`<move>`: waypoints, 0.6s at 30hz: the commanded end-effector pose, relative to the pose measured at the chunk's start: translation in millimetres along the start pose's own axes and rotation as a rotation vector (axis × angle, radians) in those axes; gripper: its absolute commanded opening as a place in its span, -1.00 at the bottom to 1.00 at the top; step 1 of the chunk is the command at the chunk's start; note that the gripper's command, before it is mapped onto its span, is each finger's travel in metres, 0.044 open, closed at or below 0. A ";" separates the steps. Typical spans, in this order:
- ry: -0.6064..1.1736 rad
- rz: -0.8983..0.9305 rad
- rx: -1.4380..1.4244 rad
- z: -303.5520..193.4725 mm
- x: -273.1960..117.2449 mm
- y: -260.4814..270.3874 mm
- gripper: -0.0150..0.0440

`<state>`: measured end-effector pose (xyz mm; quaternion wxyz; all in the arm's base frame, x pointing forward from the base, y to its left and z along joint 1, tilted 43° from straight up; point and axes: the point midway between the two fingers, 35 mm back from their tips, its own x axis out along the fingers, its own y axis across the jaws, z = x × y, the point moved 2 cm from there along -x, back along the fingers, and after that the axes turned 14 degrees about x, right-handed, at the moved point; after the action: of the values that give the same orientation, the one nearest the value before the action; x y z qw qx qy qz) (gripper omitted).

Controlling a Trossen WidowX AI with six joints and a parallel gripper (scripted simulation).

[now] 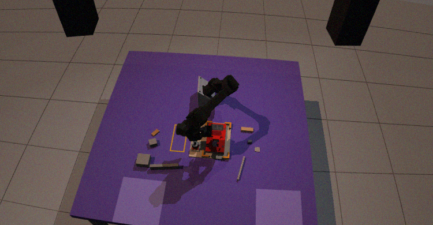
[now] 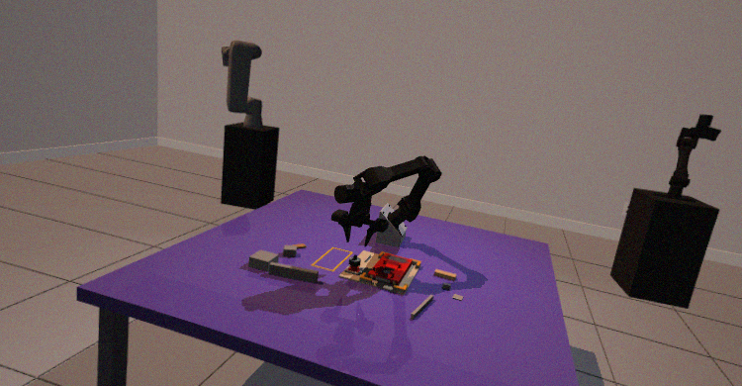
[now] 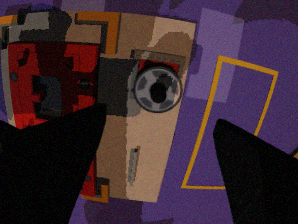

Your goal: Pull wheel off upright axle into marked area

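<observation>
The grey spoked wheel point(image 1: 194, 144) point(image 2: 354, 263) point(image 3: 145, 100) sits on the upright axle point(image 3: 158, 93) at the front left of the tan board point(image 3: 142, 175). The axle's dark top shows in the wheel's middle. The marked area, a yellow-orange outline point(image 1: 171, 138) point(image 2: 317, 257) point(image 3: 202, 122), lies on the table just left of the board in the top and exterior views. My gripper point(image 2: 357, 242) point(image 3: 162, 119) is open and empty, above the front left part of the board. In the wrist view the wheel lies beyond the fingertips, between them sideways. The arm hides the fingertips in the top view.
A red plate point(image 1: 220, 137) point(image 2: 393, 268) point(image 3: 30, 107) with orange corner brackets covers the board's right side. Left of the outline are grey blocks point(image 1: 143, 160) point(image 2: 263, 259) and a long bar point(image 1: 164, 166) point(image 2: 293, 271). A thin rod point(image 1: 241, 168) point(image 2: 421, 307) and small pieces lie to the right.
</observation>
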<state>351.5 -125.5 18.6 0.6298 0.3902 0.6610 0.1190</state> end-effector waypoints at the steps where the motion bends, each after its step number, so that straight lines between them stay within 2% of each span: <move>1: 0.008 0.000 0.003 -0.5 20.1 0.5 0.53; 8: 0.008 0.003 0.003 -2.4 63.1 0.6 0.53; 13: 0.009 0.003 0.003 -2.8 67.2 0.4 0.53; 17: 0.016 -0.002 -0.002 -3.4 64.6 1.1 0.17; 18: 0.016 -0.002 -0.002 -3.4 64.6 1.1 0.15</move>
<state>355.2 -81.3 -28.2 0.6256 0.3887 0.6655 0.1212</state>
